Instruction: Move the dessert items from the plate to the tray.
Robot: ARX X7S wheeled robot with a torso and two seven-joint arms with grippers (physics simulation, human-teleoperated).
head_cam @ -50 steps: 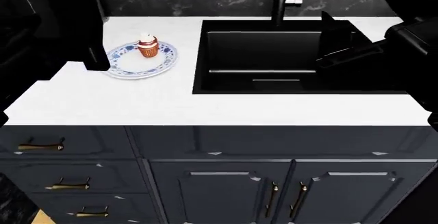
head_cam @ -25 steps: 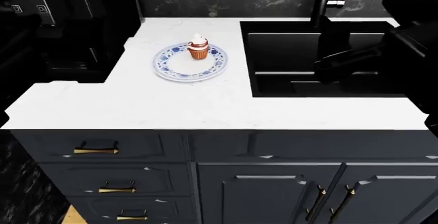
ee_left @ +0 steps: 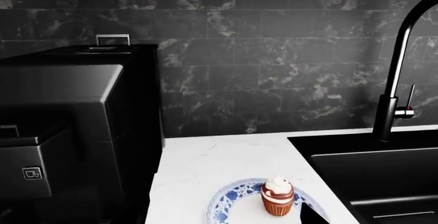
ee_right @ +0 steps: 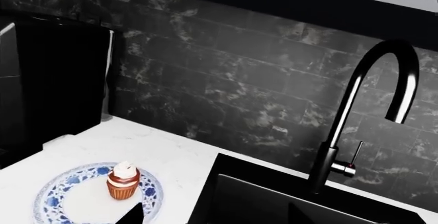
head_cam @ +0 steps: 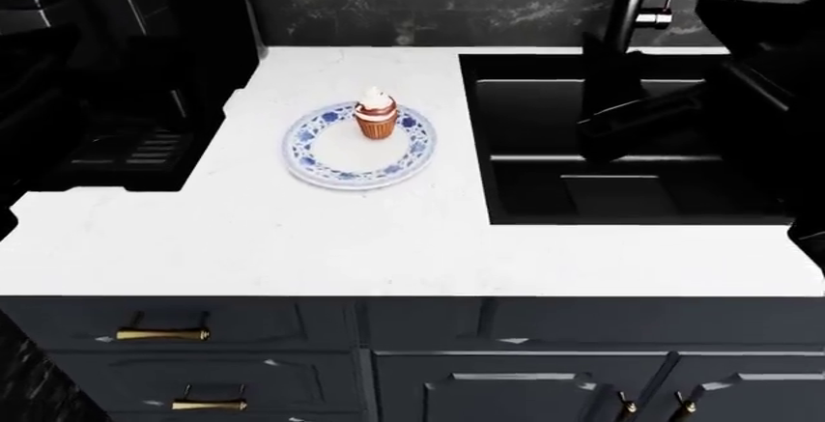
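The cupcake [head_cam: 377,113] stands on the plate [head_cam: 338,164], well apart from the right pincer [head_cam: 619,113]; its grip cannot be told.

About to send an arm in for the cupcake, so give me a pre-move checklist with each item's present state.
1. Cupcake upright on the blue-patterned plate: ok.
2. Plate flat on the white countertop, left of the sink: ok.
3. Speckled egg-shaped sweet located: not ok, none shows in any view.
4. Tray located as the drop spot: not ok, no tray in any view.
5. Gripper states: cannot tell for the right gripper, a dark shape over the sink; the left is open.
6. Space above the cupcake free: ok.
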